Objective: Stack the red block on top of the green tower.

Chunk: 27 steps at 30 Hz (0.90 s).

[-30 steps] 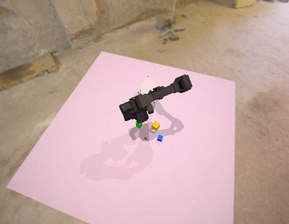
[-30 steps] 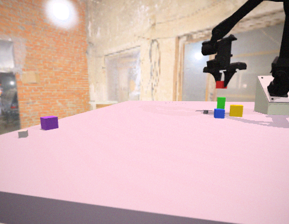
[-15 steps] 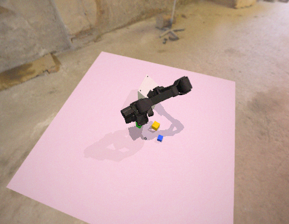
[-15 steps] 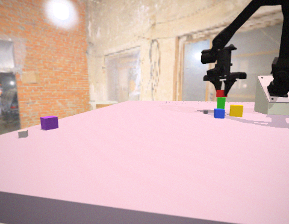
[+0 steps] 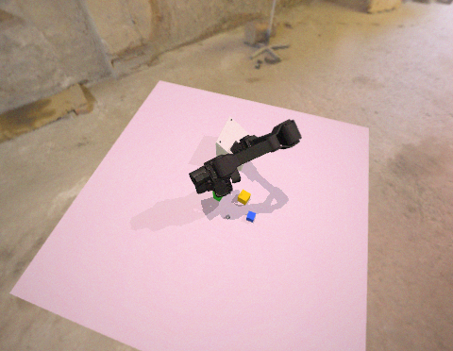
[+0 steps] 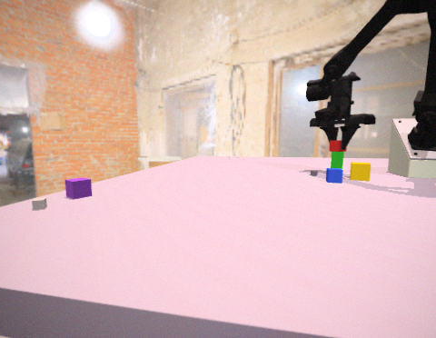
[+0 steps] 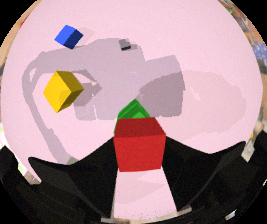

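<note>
far left on the pink table top point(image 6: 183, 236) a purple block point(image 6: 78, 187) and a small grey piece point(image 6: 39, 203) sit well apart from the work; no bearing on the step; further right, the gripper point(image 6: 341, 133) is clenched on the red block point(image 6: 336, 145), fingers pointing straight down; the red block sits at the top of the green tower point(image 6: 337, 159), seemingly touching it or just above; whether its weight is down cannot be told; in the wrist view only a sliver of green shows behind the red, so alignment looks close; a blue block point(image 6: 334, 174) stands just in front of the tower and a yellow block point(image 6: 360, 171) just beside; advice: settle fully, open the fingers slowly and evenly, then lift straight up; no sideways drift.
</note>
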Tool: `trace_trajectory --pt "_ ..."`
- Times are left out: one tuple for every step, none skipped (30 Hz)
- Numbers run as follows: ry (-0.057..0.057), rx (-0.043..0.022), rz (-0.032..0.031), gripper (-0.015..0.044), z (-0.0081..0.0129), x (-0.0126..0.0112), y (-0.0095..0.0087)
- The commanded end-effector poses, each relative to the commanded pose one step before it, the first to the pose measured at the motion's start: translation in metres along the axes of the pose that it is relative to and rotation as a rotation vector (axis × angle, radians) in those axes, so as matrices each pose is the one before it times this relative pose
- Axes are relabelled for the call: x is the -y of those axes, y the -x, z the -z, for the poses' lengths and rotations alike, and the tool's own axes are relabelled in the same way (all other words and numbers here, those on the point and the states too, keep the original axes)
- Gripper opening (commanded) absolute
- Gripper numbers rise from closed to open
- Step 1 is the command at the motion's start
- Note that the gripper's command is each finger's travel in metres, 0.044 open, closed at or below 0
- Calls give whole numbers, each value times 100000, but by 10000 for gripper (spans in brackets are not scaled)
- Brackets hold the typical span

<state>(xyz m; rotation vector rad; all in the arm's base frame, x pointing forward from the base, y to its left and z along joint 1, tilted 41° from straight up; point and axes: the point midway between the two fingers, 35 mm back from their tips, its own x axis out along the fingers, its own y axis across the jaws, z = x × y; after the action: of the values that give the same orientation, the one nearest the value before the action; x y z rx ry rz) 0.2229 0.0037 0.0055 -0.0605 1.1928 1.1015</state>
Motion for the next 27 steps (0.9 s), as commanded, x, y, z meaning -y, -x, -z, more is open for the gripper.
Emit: trace_trajectory --pt "-294 478 -60 0 -59 -5 -39" --pt "0 0 0 0 0 0 0" --pt "0 0 0 0 0 0 0" --pt "0 0 0 0 0 0 0" --pt "0 0 0 0 0 0 0" --pt "0 0 0 0 0 0 0" --pt "0 0 0 0 0 0 0" --pt "-2 -6 7 0 2 7 81" --pt "-3 -10 12 0 4 12 143" --pt "202 -436 35 26 64 -11 -188" --pt "0 0 0 53 0 0 0" --pt "0 0 0 79 0 0 0" --pt "0 0 0 105 0 0 0" --pt "0 0 0 131 0 0 0" --pt "0 0 0 157 0 0 0" --pt "0 0 0 184 0 0 0" --pt "0 0 0 210 0 0 0" --pt "0 0 0 236 0 0 0" --pt "0 0 0 262 0 0 0" --pt "0 0 0 289 0 0 0" --pt "0 0 0 315 0 0 0" --pt "0 0 0 341 0 0 0" --pt "0 0 0 367 0 0 0" --pt "0 0 0 394 0 0 0" --pt "0 0 0 420 0 0 0" --pt "0 0 0 440 0 0 0" --pt "0 0 0 440 0 0 0"
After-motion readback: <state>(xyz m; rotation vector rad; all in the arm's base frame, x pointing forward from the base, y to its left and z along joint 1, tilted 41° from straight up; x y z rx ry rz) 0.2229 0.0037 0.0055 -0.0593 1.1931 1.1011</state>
